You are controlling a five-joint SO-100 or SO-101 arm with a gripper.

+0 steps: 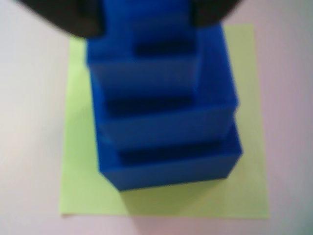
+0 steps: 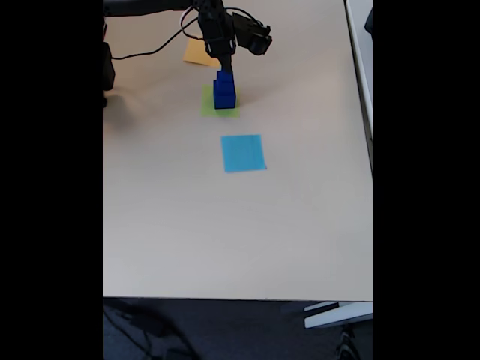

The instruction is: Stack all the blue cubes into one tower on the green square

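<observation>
Dark-blue cubes (image 1: pixel 166 147) stepped in tower, on lime-green square (image 1: pixel 78 186), pincer (image 1: pixel 146 19) grip unclear

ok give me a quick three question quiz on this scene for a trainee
1. True or false: the tower of blue cubes stands on the green square.
2. In the fixed view, which flat patch lies nearest the table's front edge? A) light-blue square B) orange-yellow square C) green square
3. Fill in: in the wrist view, the cubes get ____ toward the top of the tower.

Key: 1 true; 2 A; 3 smaller. The gripper sits at the tower's top, though whether its jaws are shut can't be told.
</observation>
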